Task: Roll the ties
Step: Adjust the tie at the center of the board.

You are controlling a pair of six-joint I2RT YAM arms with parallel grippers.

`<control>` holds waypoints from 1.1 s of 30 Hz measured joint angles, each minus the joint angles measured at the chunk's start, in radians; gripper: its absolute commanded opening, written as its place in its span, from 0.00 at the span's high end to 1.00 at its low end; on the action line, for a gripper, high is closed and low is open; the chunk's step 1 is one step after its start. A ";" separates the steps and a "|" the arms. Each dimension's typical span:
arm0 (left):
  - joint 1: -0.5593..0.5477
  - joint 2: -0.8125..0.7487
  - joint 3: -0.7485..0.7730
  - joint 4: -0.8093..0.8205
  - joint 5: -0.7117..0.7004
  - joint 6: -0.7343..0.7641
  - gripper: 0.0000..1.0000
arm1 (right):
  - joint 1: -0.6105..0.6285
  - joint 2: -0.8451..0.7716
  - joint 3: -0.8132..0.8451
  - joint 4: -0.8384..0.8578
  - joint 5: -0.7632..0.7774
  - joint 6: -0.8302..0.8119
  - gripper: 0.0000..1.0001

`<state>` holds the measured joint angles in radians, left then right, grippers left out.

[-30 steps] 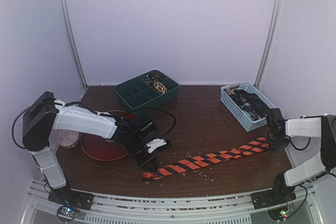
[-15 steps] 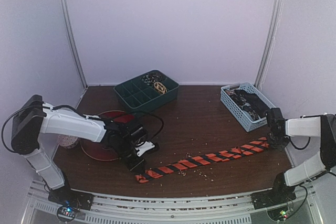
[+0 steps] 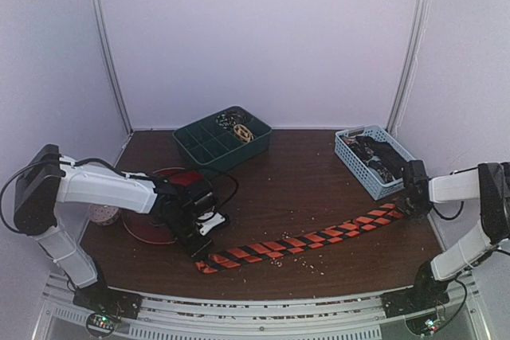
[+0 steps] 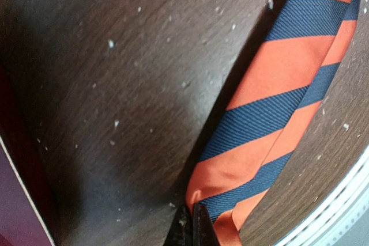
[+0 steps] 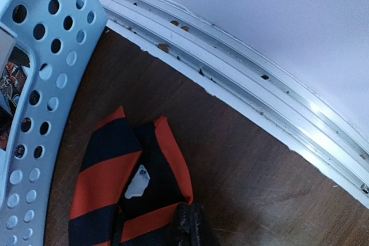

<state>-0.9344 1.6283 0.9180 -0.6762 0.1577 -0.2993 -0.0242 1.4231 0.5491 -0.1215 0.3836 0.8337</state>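
- Two grippers pinch one striped tie (image 3: 299, 240), which lies stretched flat across the front of the table (image 3: 303, 181), slanting from near-left to far-right.
- Left gripper (image 3: 200, 254): its fingertips (image 4: 182, 231) are pressed together on the tie's near-left end, just beside the red plate (image 3: 143, 228).
- Right gripper (image 3: 405, 206): its fingers (image 5: 183, 226) are closed tight on the tie's other end, close beside the blue basket (image 3: 355, 171).
- More lie elsewhere: dark ties (image 3: 374, 155) are heaped in the basket, and coils (image 3: 237, 127) sit in a back compartment of the green tray (image 3: 231, 155).
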 measured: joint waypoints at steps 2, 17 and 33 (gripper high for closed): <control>0.000 -0.003 0.000 -0.016 -0.007 -0.005 1.00 | 0.000 0.027 0.012 0.006 -0.005 -0.005 1.00; 0.000 -0.114 0.006 -0.101 -0.001 -0.025 0.63 | -0.001 0.039 0.043 -0.021 -0.035 -0.039 0.79; 0.000 0.031 0.026 0.053 0.037 0.004 0.60 | -0.001 -0.066 0.073 -0.077 -0.109 0.021 0.75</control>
<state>-0.9348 1.6596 0.9436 -0.6235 0.1944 -0.2951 -0.0250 1.3567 0.6220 -0.1982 0.2745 0.8551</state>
